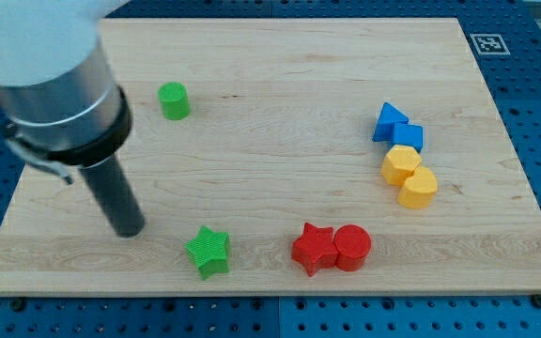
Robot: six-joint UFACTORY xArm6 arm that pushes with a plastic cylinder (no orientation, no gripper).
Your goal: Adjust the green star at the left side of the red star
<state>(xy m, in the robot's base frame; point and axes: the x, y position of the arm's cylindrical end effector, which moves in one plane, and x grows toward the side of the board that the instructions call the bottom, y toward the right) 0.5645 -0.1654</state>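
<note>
The green star [208, 251] lies near the view's bottom, left of centre. The red star [314, 248] lies to its right, with a gap of board between them, and touches a red cylinder [352, 248] on its right side. My tip [129, 229] rests on the board to the left of the green star and slightly above it, apart from it. The rod rises up and to the left into the arm's grey body.
A green cylinder [173, 100] stands at the upper left. At the right sit a blue triangle [389, 121], a blue block [409, 137], a yellow hexagon-like block [401, 164] and a yellow rounded block [419, 188], touching in a chain. The wooden board [280, 75] lies on a blue pegboard.
</note>
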